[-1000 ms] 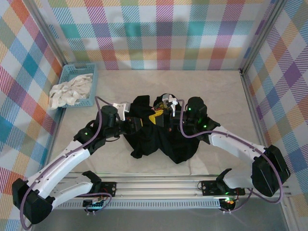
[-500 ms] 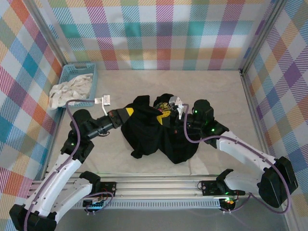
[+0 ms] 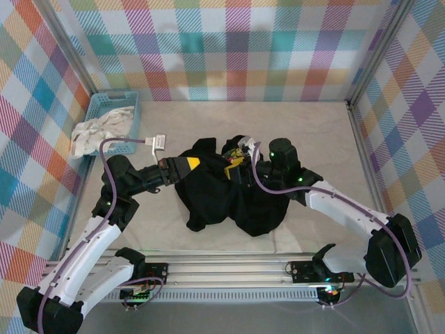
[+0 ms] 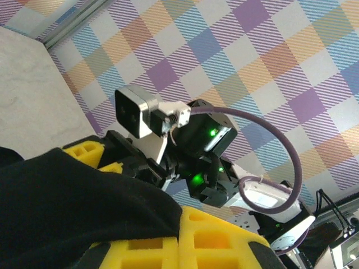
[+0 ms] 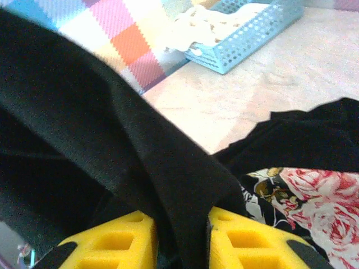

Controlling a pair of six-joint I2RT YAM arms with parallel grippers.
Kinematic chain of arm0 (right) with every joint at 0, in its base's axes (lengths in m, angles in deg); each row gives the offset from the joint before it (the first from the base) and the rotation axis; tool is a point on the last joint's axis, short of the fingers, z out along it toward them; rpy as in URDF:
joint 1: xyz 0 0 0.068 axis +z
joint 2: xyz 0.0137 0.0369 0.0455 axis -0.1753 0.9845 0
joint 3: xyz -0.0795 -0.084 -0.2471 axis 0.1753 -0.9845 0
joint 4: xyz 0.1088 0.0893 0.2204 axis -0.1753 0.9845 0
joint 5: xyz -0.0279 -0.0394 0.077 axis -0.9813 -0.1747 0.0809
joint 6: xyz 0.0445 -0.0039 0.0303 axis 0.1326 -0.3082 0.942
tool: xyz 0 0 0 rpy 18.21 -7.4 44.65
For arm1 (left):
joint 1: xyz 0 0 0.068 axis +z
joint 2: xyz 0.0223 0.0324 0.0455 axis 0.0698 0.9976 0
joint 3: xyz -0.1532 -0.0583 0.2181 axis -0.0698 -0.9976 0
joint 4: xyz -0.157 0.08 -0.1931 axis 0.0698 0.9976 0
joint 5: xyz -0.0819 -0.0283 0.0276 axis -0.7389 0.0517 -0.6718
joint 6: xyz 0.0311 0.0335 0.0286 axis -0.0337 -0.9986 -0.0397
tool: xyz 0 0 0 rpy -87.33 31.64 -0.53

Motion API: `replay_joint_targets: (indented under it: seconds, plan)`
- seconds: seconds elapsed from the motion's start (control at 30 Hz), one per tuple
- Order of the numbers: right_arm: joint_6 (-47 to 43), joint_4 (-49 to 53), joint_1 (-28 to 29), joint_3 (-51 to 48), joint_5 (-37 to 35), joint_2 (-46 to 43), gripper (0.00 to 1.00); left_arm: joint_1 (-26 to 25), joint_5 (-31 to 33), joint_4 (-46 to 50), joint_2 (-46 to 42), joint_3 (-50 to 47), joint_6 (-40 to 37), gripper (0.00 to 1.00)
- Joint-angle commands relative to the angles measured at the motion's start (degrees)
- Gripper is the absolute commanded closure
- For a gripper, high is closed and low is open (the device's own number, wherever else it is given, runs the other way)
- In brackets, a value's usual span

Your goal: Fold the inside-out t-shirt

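I see the t-shirt bunched at the middle of the counter, stretched left to right (collar end unclear); left fingers pinch its black cloth and right fingers are parted, the cloth loose between them.

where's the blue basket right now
In the top external view the blue basket sits at the far-left corner of the table, holding a white cloth, beyond and left of the black t-shirt.
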Motion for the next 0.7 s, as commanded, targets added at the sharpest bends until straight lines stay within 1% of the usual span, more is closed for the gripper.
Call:
replay_joint_targets:
  seconds: [0.0, 0.1, 0.17, 0.23, 0.33, 0.43, 0.67]
  plan:
    - [-0.30, 9.23, 0.26, 3.28, -7.76, -0.76, 0.66, 0.34, -1.29, 0.06, 0.56, 2.54, -2.06, 1.00]
    - [-3.10, 11.99, 1.00, 2.37, -11.30, -3.51, 0.58, 0.33, -1.04, 1.71, 1.09, 3.28, -3.26, 1.00]
    - [-6.80, 12.29, 1.74, 0.41, -12.31, -6.82, 0.57, 0.29, -1.04, 2.24, 1.19, 3.50, -3.65, 1.00]
    - [-10.71, 11.50, 3.15, -1.94, -12.66, -10.12, 0.59, 0.29, -1.04, 2.61, 1.38, 3.62, -3.93, 1.00]
    - [-16.36, 10.73, 5.34, -3.47, -11.98, -13.19, 0.65, 0.32, -1.11, 2.92, 1.60, 3.82, -4.10, 1.00]
    - [-21.93, 10.67, 7.21, -2.35, -10.31, -12.21, 0.68, 0.29, -1.27, 2.92, 1.71, 3.94, -4.15, 1.00]
    - [-28.85, 10.90, 7.87, 3.55, -11.37, -3.24, 0.71, 0.29, -1.54, 3.00, 1.33, 3.60, -4.45, 1.00]
